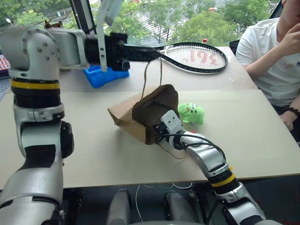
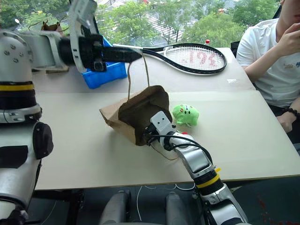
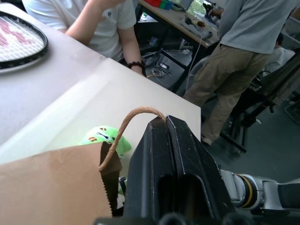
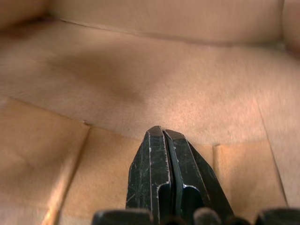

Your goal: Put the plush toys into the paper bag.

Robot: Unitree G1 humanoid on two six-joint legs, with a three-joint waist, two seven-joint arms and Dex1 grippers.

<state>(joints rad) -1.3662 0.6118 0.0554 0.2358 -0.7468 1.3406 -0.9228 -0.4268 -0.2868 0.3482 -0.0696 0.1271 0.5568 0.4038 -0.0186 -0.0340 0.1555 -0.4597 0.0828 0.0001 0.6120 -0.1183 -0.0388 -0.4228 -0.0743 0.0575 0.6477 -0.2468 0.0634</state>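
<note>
Left tool (image 2: 133, 55): fingers pressed together on the twine handle (image 2: 146, 70) of the paper bag (image 2: 136, 115), held raised above the worktop (image 2: 243, 136); the handle runs taut from the fingertips down to the bag's upper edge. In the left wrist view the twine loop (image 3: 136, 115) arches out from the closed fingers (image 3: 161, 140) to the bag's serrated rim.

Right tool (image 4: 164, 133): fingers closed flat against each other with nothing between them, reaching through the bag's mouth; the right wrist view shows its tips against the bag's brown inner wall.

The bag lies tipped on the worktop, its dark mouth open toward the robot, at centre of the head views. The light-green plush toy (image 1: 191, 113) sits on the worktop outside the bag, just beside it at 3 o'clock. At 12 o'clock from the bag lies a tennis racket (image 1: 197, 57); at 10 o'clock, a blue tray (image 1: 101, 76). A seated person in a white shirt (image 1: 267, 56) is at 2 o'clock, beyond the worktop's edge.
</note>
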